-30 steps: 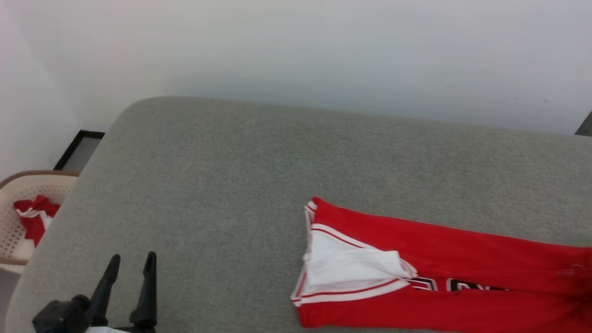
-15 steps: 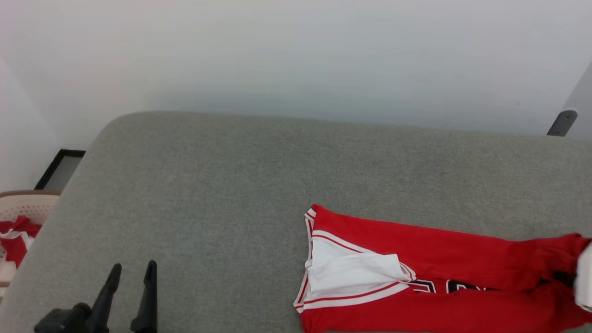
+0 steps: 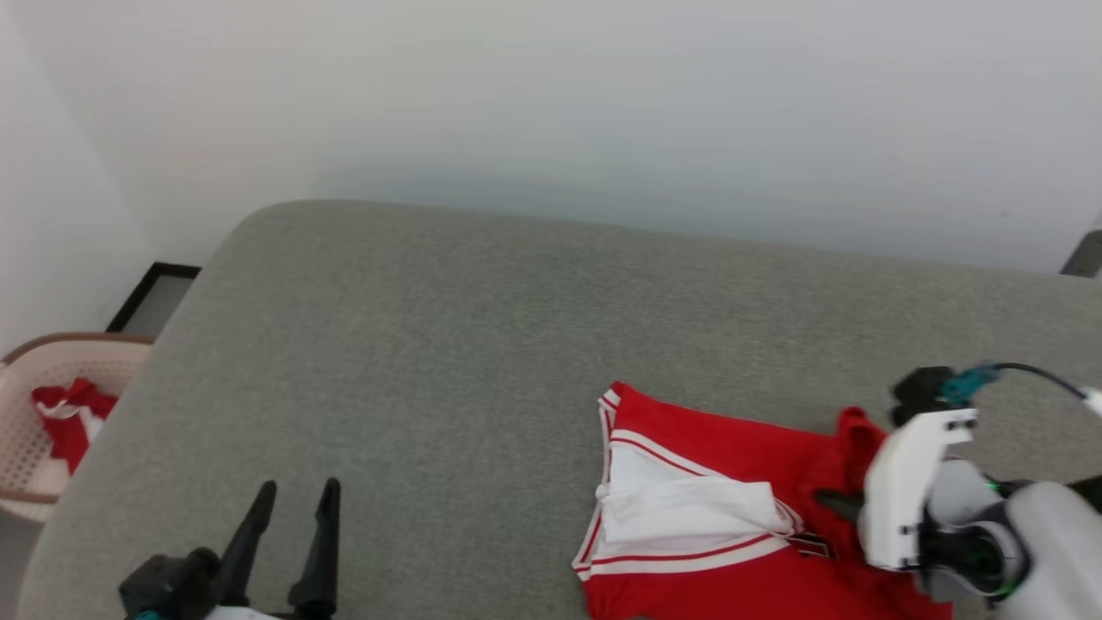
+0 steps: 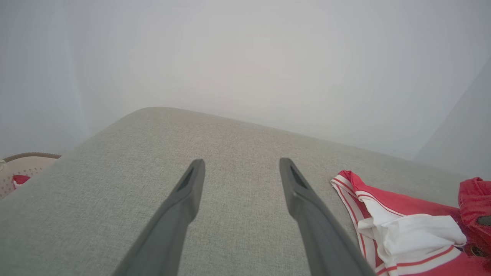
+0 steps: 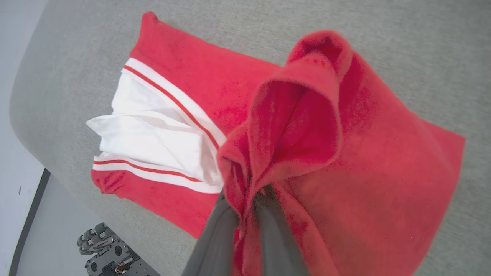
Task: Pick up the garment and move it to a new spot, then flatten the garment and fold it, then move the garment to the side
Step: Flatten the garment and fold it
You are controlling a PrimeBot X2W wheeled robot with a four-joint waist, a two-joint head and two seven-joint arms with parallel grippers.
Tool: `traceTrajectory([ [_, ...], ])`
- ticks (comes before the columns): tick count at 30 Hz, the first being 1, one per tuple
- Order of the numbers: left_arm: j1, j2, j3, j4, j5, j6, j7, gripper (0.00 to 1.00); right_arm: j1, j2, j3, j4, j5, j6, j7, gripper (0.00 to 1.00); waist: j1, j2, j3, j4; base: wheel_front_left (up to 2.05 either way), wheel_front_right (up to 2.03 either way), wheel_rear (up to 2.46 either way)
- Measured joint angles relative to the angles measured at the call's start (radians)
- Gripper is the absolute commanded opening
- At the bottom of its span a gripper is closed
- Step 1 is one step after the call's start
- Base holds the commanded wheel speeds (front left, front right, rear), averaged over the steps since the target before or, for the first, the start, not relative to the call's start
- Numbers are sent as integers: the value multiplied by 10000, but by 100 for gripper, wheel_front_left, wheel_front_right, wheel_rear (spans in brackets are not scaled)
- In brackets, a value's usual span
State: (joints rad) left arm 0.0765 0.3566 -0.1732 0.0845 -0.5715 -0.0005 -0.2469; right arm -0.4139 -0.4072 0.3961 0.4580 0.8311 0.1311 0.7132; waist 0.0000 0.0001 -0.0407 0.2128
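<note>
The right fingers (image 5: 216, 239) pinch a bunched fold of the red shirt (image 5: 383, 172); the rest lies past them on the grey cushion (image 5: 383, 38). The pinch looks small, I think, so cloth may slip. The left fingers (image 4: 180, 214) are spread wide.

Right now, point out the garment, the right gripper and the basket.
garment (image 5: 383, 172), right wrist view, red body fabric.
right gripper (image 5: 245, 197), right wrist view, between fingertips pinching cloth.
basket (image 3: 77, 338), head view, brown rim.

The garment (image 3: 732, 448) lies on the grey bench (image 3: 430, 344) — its right end bunched up at the right gripper (image 3: 833, 501) (left gripper (image 3: 299, 489), jaws apart, well clear).
</note>
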Motion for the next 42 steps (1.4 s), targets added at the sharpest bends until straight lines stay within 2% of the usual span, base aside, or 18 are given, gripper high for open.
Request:
traceTrajectory([
  [8,-537,-148,-301,336,15,-219,13,100,-491,1517,297,600,-991,0,-324,0,0,0,61,643,0,0,0],
  [18,-995,-378,-474,750,42,-439,-61,100,-1125,2320,849,1873,-1563,0,-834,0,0,0,288,1293,0,0,0],
  [19,-1006,-383,-476,790,58,-445,-79,100,-1174,2372,936,1987,-1616,0,-901,4,0,0,313,1325,0,0,0],
  [20,-1023,-397,-476,828,63,-449,-84,100,-1251,2395,1053,2102,-1689,0,-966,31,0,0,337,1351,0,0,0],
  [21,-1046,-410,-470,851,73,-449,-86,100,-1319,2401,1135,2167,-1730,0,-1070,48,1,0,357,1367,0,0,0],
  [22,-1076,-424,-451,872,77,-451,-86,100,-1392,2431,1208,2240,-1728,0,-1147,96,0,0,372,1370,0,0,0],
  [23,-1083,-431,-426,886,77,-453,-90,100,-1456,2454,1312,2297,-1728,0,-1195,100,0,0,377,1360,0,0,0],
  [29,-1044,-408,-92,911,94,-460,-130,100,-1736,2552,1858,2128,-1452,0,-1239,100,0,0,337,1095,0,0,0],
  [35,-850,-401,244,792,171,-443,-146,100,-1774,2579,2194,1246,-848,0,-1333,100,0,0,280,585,0,0,0],
  [42,-640,-403,650,476,454,-447,-171,100,-1429,1975,2117,-96,-299,0,-2276,100,0,0,148,-274,0,0,0],
])
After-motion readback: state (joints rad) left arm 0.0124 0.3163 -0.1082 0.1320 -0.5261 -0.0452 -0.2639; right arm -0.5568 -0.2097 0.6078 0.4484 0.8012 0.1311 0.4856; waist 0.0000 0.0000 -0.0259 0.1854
